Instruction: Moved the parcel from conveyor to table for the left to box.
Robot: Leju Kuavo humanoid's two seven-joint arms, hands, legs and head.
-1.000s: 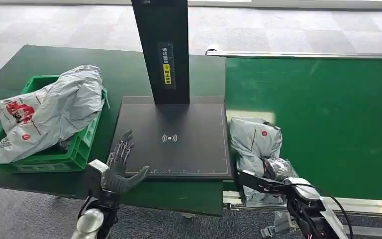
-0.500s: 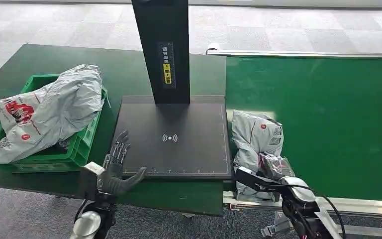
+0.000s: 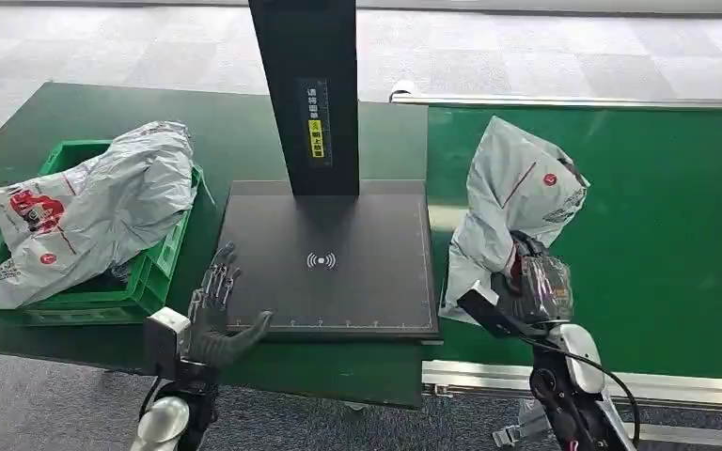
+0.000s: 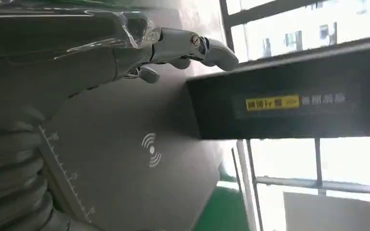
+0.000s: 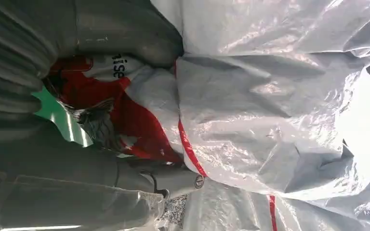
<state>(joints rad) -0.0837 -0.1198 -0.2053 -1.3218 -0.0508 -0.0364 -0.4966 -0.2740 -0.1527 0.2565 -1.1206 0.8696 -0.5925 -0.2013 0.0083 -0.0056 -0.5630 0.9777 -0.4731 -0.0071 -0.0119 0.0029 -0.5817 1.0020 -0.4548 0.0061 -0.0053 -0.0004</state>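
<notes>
Parcel [image 3: 517, 193] lifted off conveyor [image 3: 658, 216]; right robot hand [image 3: 534, 285] gripping it upright.

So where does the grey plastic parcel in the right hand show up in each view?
Head view: grey plastic parcel lifted over the green conveyor belt, right of centre.
Left wrist view: not in it.
Right wrist view: crinkled grey plastic in most of the picture.
Shared landmark: right hand gripping it.

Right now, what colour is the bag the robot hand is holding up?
Silvery grey parcel with red markings, clearest in the head view.
</notes>
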